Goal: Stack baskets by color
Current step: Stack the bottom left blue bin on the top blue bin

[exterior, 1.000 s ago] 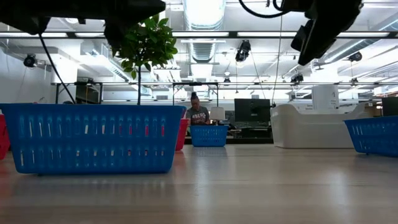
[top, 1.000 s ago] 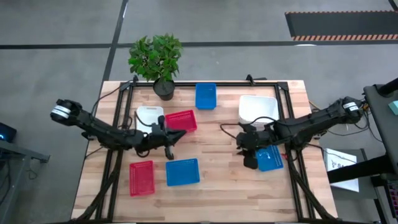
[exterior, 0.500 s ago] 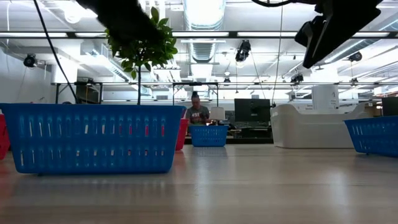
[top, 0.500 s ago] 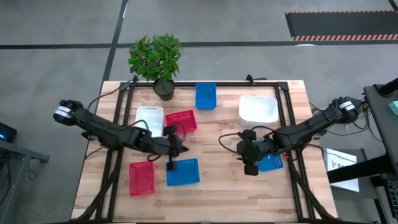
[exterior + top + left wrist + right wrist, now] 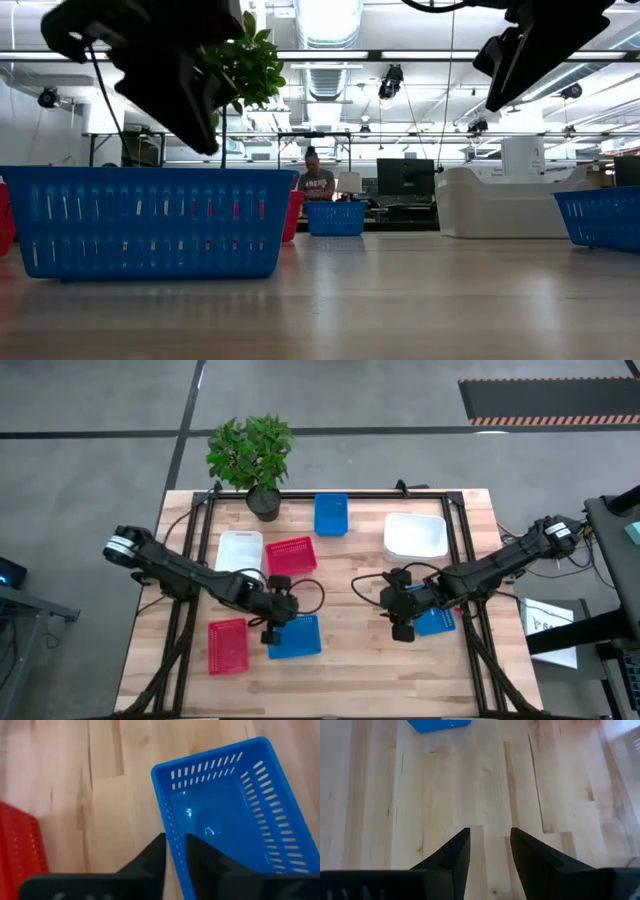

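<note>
Since a second ago the left gripper [image 5: 270, 632] has swung away from the red basket [image 5: 292, 555] beside the white basket [image 5: 241, 550] and come down over the far-left corner of the blue basket [image 5: 294, 636] at the table's front; the right gripper [image 5: 401, 628] has drifted a little toward the table's front edge. In the left wrist view the two fingers straddle the blue basket's wall [image 5: 172, 845], one inside, one outside, narrowly parted, not visibly clamped on it yet. Right gripper's fingers stand apart over bare wood, gripping nothing, just beside a second blue basket [image 5: 436, 619]. A third blue basket [image 5: 331, 514] sits at the far edge near the plant [image 5: 250, 455]; another red basket [image 5: 228, 645] lies at front left; a white stack [image 5: 415, 536] at far right. Blue sorting looks barely begun. Risks, as I judge them: the grip is at a corner, so the basket may tilt or swing when lifted; the thin mesh wall could slip out if the jaws close shallow; the red basket nearby could get nudged.
</note>
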Motion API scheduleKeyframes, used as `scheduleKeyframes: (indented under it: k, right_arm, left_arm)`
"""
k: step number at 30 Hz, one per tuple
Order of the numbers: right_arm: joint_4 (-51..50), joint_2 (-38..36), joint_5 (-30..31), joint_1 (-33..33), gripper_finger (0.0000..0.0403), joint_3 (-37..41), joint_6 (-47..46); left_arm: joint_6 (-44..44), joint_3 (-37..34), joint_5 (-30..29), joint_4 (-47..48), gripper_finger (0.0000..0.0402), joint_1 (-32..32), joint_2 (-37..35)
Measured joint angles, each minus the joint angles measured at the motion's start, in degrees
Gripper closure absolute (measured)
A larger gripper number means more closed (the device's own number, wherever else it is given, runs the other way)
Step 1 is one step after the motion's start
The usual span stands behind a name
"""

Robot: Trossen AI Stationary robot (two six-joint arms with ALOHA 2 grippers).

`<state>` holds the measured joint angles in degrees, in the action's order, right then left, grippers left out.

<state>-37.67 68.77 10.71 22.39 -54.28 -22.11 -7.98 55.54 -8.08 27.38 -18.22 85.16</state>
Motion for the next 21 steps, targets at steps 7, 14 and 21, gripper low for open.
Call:
scheduleKeyframes:
  k: [7, 14, 21]
  right_arm:
    - [0.2, 0.0, 0.0, 0.0, 0.0270, 0.2, 0.0]
    - [0.3, 0.0, 0.0, 0.0, 0.0268, 0.3, 0.0]
    - [0.3, 0.0, 0.0, 0.4, 0.0268, 0.7, -0.7]
  left_arm:
    - [1.5, -0.2, 0.0, -1.5, 0.0245, 0.1, 4.1]
    - [1.0, -0.7, 0.0, -3.0, 0.0229, 0.3, 5.4]
    - [0.9, -0.8, 0.0, -3.3, 0.0242, 0.3, 5.6]
